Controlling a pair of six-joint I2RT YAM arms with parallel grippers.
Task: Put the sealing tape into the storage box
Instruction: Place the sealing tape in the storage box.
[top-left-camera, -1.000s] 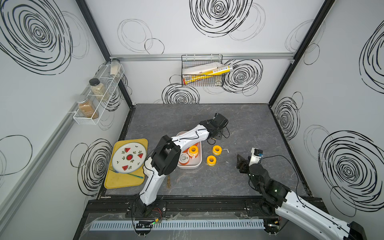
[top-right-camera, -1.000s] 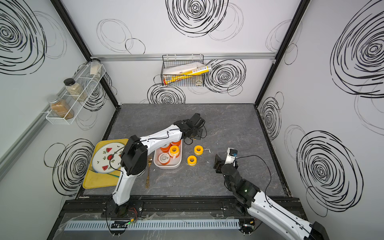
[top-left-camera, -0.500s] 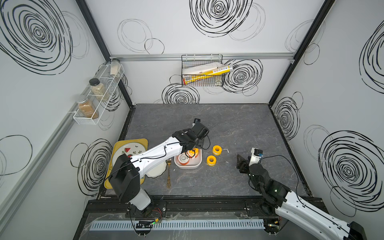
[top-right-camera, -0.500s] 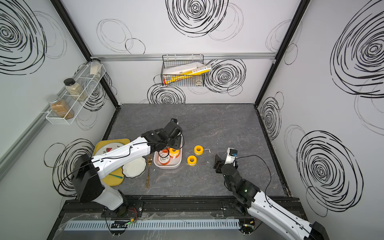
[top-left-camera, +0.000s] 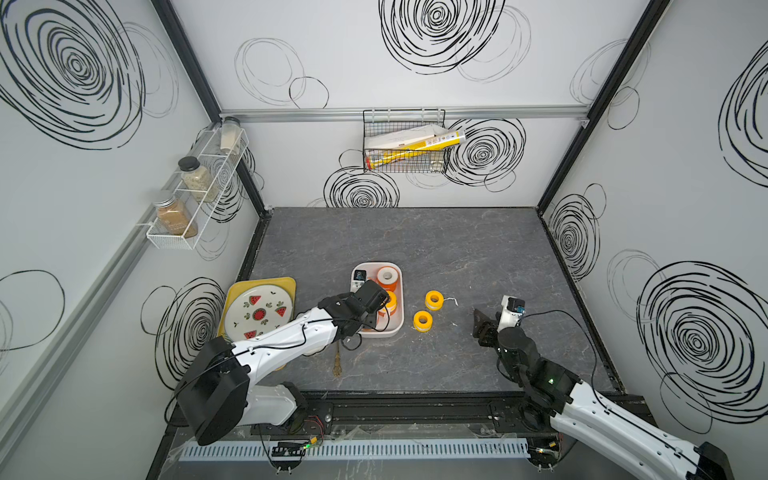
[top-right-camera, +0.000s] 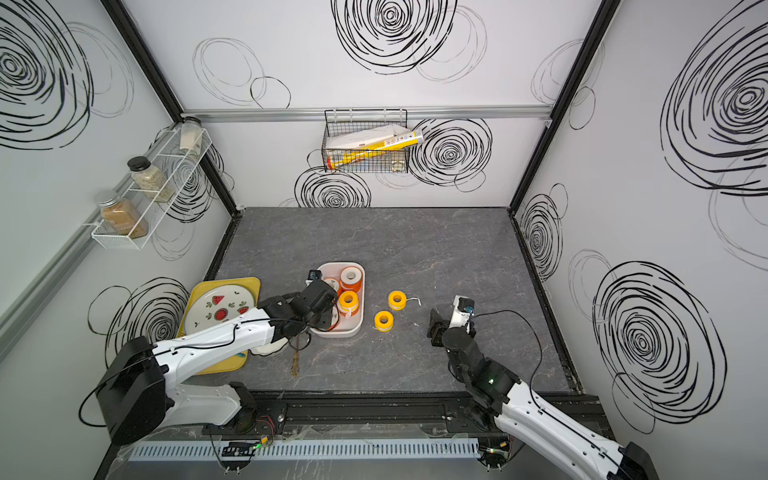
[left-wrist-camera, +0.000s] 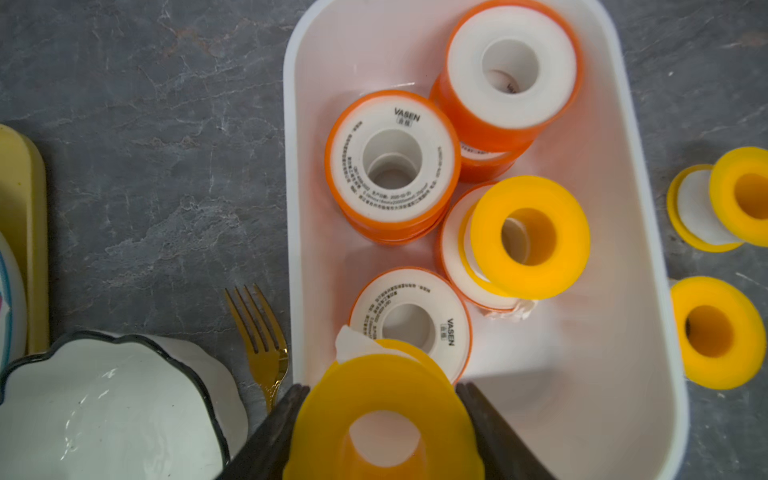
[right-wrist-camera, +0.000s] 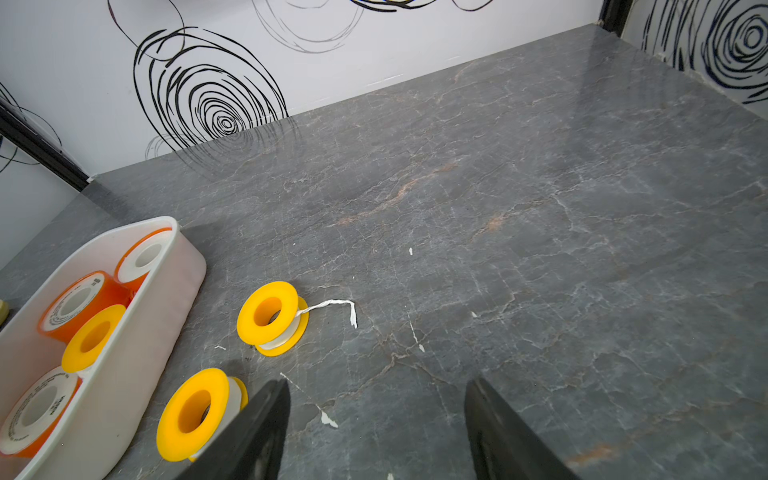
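**Top view.** White box (top-left-camera: 376, 264) at centre-front of table (top-left-camera: 457, 241) holds orange tape rolls (top-left-camera: 389, 276). L arm (top-left-camera: 291, 336) reaches over the box's near-left part. Two yellow rolls (top-left-camera: 435, 300) lie on the table just R of the box. R gripper (top-left-camera: 482, 322) is further R, apart from them. At L, plate (top-left-camera: 257, 311) on yellow tray (top-left-camera: 289, 284). Fork (top-left-camera: 337, 361) lies near the front edge.

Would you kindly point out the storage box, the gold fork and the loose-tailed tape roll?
storage box (left-wrist-camera: 582, 374), left wrist view, bare floor.
gold fork (left-wrist-camera: 270, 358), left wrist view, tine base.
loose-tailed tape roll (right-wrist-camera: 250, 328), right wrist view, facing flange.
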